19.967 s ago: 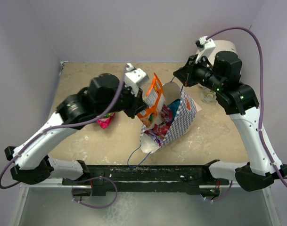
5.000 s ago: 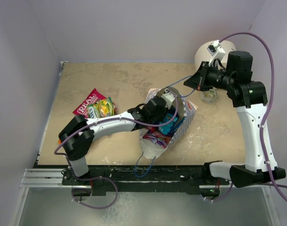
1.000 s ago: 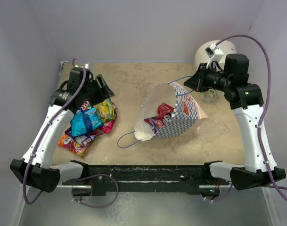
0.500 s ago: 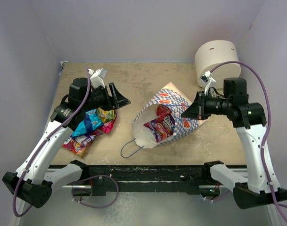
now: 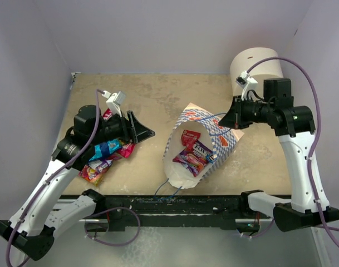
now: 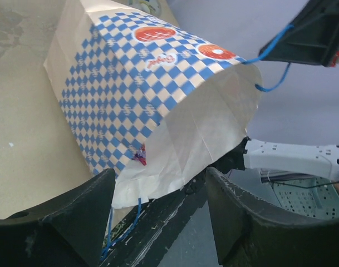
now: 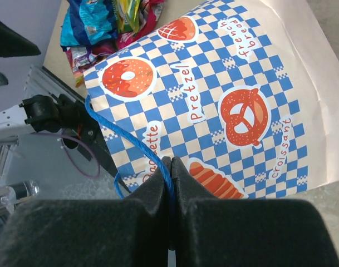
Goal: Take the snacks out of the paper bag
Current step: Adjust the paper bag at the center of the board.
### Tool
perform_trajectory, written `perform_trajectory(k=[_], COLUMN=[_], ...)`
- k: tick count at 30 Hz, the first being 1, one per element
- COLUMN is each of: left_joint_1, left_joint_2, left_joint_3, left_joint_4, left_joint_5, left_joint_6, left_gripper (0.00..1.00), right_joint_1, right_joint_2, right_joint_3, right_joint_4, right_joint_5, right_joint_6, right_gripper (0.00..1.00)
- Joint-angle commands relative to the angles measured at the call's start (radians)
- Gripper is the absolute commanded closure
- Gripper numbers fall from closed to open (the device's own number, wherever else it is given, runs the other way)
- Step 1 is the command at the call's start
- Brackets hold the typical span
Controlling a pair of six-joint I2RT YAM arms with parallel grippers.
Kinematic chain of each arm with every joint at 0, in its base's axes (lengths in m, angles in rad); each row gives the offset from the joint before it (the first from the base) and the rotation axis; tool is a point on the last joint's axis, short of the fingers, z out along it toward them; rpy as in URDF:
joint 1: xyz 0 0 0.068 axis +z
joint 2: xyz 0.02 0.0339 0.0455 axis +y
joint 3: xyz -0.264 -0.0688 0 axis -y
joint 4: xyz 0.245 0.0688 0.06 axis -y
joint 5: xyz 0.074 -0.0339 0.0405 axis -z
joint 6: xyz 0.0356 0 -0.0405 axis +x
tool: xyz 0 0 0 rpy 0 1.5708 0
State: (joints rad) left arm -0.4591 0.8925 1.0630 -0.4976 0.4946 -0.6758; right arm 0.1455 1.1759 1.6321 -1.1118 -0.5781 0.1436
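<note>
The paper bag [image 5: 219, 142], blue-and-white checked with a plain white inside, lies tilted at the table's middle with its mouth toward the near edge. A few snacks [image 5: 192, 151] in red and pink rest inside it. More snacks [image 5: 105, 153] are piled on the table at the left. My right gripper [image 5: 229, 119] is shut on the bag's blue cord handle [image 7: 130, 139], holding that side up. My left gripper [image 5: 142, 131] hangs open and empty between the pile and the bag. In the left wrist view the bag [image 6: 130, 94] is beyond my wide-apart fingers [image 6: 63, 222].
A large white cylinder [image 5: 255, 64] stands at the back right corner behind the right arm. The bag's other blue handle [image 5: 168, 190] trails over the table's near edge by the black rail [image 5: 175, 203]. Grey walls close in the table on three sides.
My left gripper has left the snack pile and swung right toward the bag, opening a little wider. The right gripper, still clamped on the handle, has shifted, and the bag's mouth has turned toward the front.
</note>
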Motion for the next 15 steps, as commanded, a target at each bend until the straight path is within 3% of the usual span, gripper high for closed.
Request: perform_trajectory(k=[1,4,8,12,15], left_joint_1=[-0.063,-0.180,-0.399,-0.613,-0.679], left_joint_2=[-0.048,-0.051,-0.028,0.089,0.181], left_joint_3=[-0.035,-0.043,-0.058,-0.022,-0.013], left_joint_4=[0.120,0.129,0.177,0.179,0.172], left_joint_5=[0.023,-0.051,-0.146,-0.184,-0.132], left_joint_6=[0.044,0.111,0.258,0.535,0.778], left_gripper=[0.30,0.32,0.33,0.30,0.29], right_joint_1=[0.000,0.000,0.001,0.000,0.000], right_joint_2=[-0.020,-0.022,0.017,0.027,0.015], right_joint_3=[-0.073,-0.091,-0.033,0.018,0.018], right_joint_4=[0.174,0.224,0.172,0.133,0.138], right_joint_5=[-0.092,-0.112,-0.106,-0.095,-0.079], right_joint_6=[0.076,0.114,0.076,0.047,0.050], right_gripper=[1.00,1.00,1.00,1.00,1.00])
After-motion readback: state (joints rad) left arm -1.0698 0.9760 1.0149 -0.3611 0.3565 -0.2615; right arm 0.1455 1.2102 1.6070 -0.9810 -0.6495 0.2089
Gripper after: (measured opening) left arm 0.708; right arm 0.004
